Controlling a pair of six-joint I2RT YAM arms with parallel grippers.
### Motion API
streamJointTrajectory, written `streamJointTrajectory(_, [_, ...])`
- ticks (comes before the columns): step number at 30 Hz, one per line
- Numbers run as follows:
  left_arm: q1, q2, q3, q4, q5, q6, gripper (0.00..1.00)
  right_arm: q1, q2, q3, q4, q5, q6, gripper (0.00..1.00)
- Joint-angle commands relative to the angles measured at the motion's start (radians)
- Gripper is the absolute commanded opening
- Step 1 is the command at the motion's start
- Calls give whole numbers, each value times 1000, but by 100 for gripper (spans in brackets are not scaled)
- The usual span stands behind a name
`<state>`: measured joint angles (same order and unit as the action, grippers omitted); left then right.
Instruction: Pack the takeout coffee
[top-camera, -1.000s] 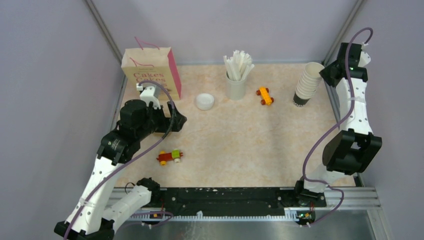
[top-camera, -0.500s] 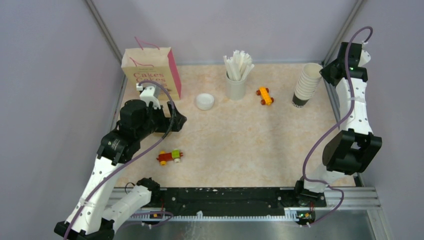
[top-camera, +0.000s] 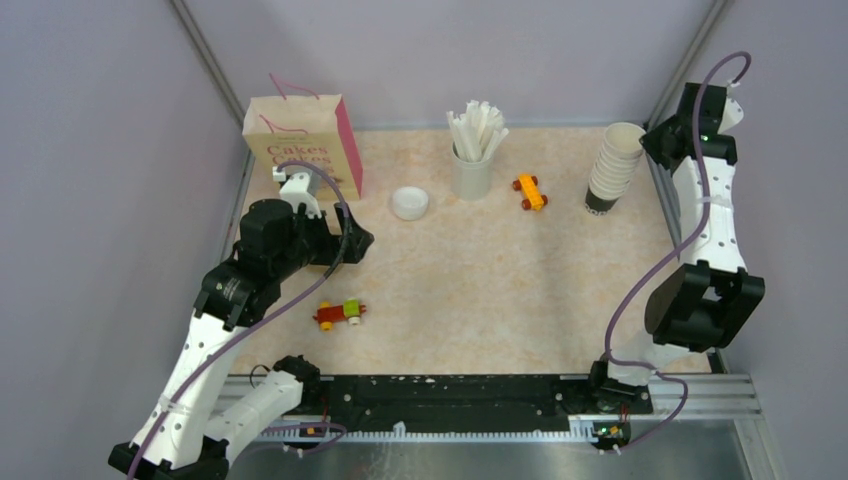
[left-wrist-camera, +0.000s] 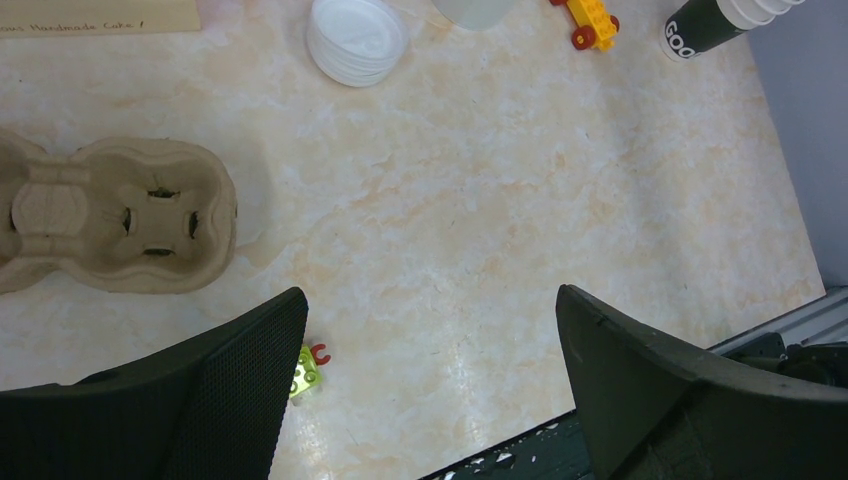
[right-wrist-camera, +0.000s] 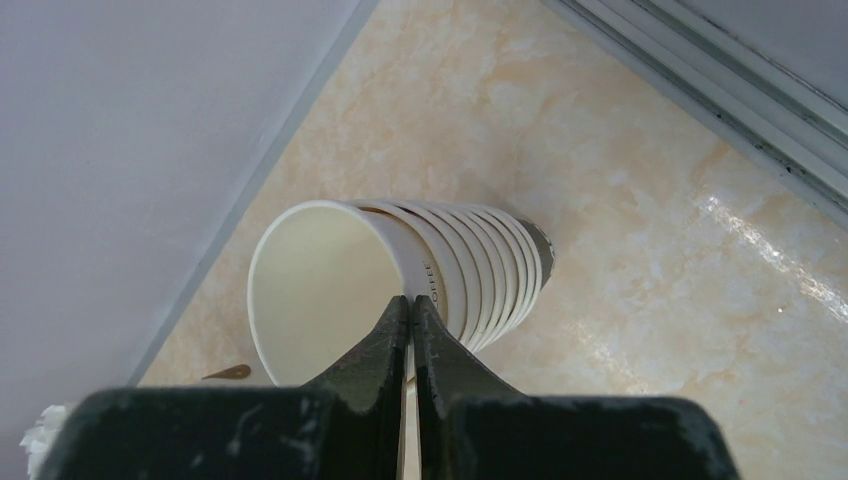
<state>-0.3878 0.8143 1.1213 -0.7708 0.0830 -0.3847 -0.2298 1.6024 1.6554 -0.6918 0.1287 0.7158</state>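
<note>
The takeout coffee cup (right-wrist-camera: 318, 285) is the top white paper cup of a leaning stack of cups (top-camera: 610, 175) at the far right of the table. My right gripper (right-wrist-camera: 411, 300) is shut on that cup's rim wall, with one finger inside the cup and one outside. In the top view the right gripper (top-camera: 652, 142) sits right beside the stack's top. A pile of flat white lids (top-camera: 410, 203) lies left of centre at the back. My left gripper (left-wrist-camera: 430, 295) hangs open over bare table, with nothing between its fingers, beside the brown cup tray (left-wrist-camera: 110, 215).
A paper "Cakes" bag (top-camera: 300, 150) stands at the back left. A holder of white sticks (top-camera: 472, 165) stands at the back centre, an orange toy car (top-camera: 530, 192) next to it. A red and green toy (top-camera: 338, 314) lies near the left arm. The side wall is close behind the stack.
My right gripper's jaws have closed onto the top cup's rim. The left arm and the other things have not moved.
</note>
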Motion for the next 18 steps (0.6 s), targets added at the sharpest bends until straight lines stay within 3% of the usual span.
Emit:
streamJointTrajectory(1, [0,-3,-8,37,18,-11,99,-4,-76,16,48,16,20,0])
streamJointTrajectory(18, [1,2,5,39,36,-19,99,-4,-171,129,-24,8,31,0])
